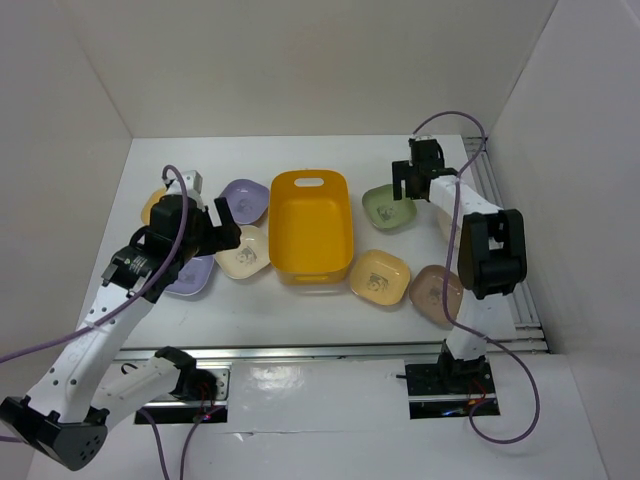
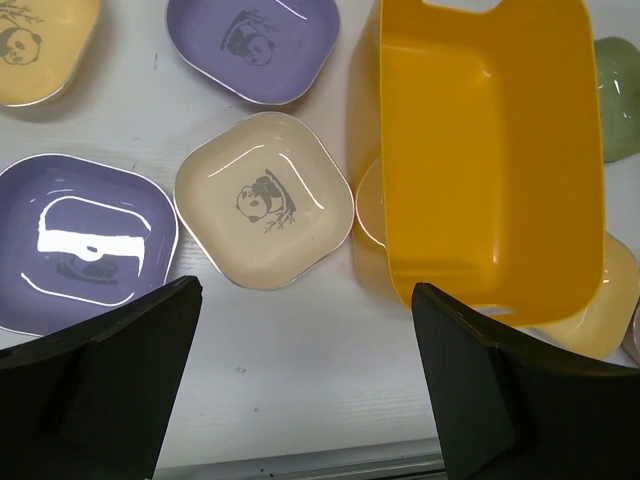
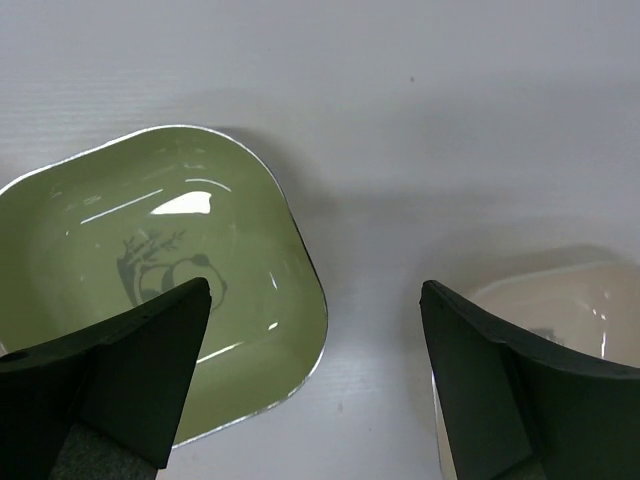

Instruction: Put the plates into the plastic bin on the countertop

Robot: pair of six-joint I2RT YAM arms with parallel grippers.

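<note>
Gaping right pincer [image 3: 312,300] over green plate [image 3: 150,250] — left pincer [image 2: 305,290] apart, cream plate [image 2: 265,200] just ahead

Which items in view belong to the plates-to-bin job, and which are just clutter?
Job:
- plastic bin, empty
- far lavender plate
- near lavender plate
- cream plate
- green plate
- yellow plate right of the bin
- far-left yellow plate
- brown plate
- second cream plate, right wrist view

Not the job:
- nothing loose
- fixtures only: purple cable, aluminium rail
</note>
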